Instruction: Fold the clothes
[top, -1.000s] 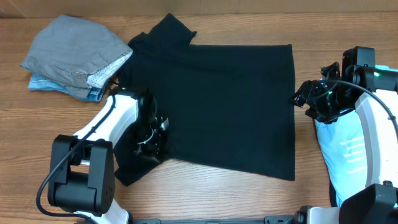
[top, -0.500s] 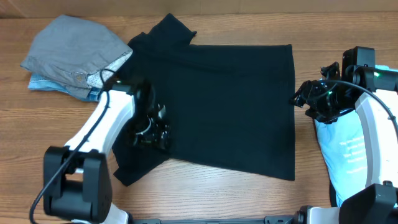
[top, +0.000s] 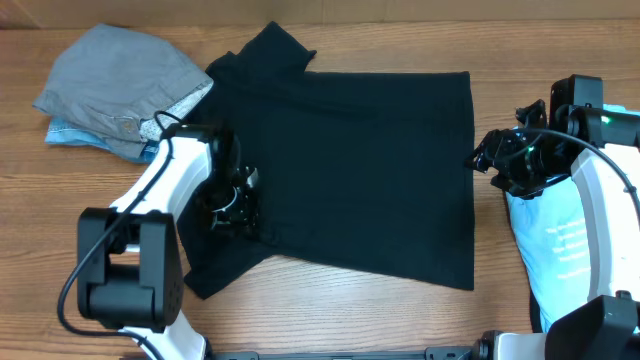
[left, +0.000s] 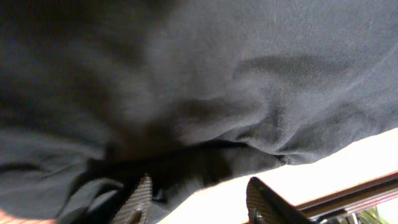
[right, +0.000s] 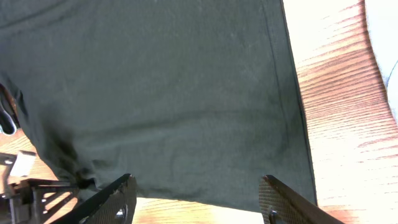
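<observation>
Overhead shows one black T-shirt (top: 360, 170) spread flat across the middle of the wooden table (top: 400, 320). One sleeve points to the far edge and the other lies at the near left corner. There is one light blue T-shirt (top: 560, 240) with white print, lying at the right side partly under the right arm. A pile of two more pieces sits at the far left: one grey garment (top: 125, 85) on top of one pale blue piece (top: 68, 133). Two arms are in view, one on each side. The left gripper (top: 236, 203) is down on the left part of the black T-shirt, between the two sleeves. In its wrist view the fingers stand partway apart near a rumpled edge of the cloth, with bright table beyond, and nothing is clamped between them. The right gripper (top: 482, 157) sits just beside the shirt's right edge. In its wrist view the jaws are spread wide over that edge and hold nothing. Compared with a second ago, the left gripper has shifted a little toward the far side of the shirt and its arm has swung with it. The right arm, the shirts and the pile lie as they did.
</observation>
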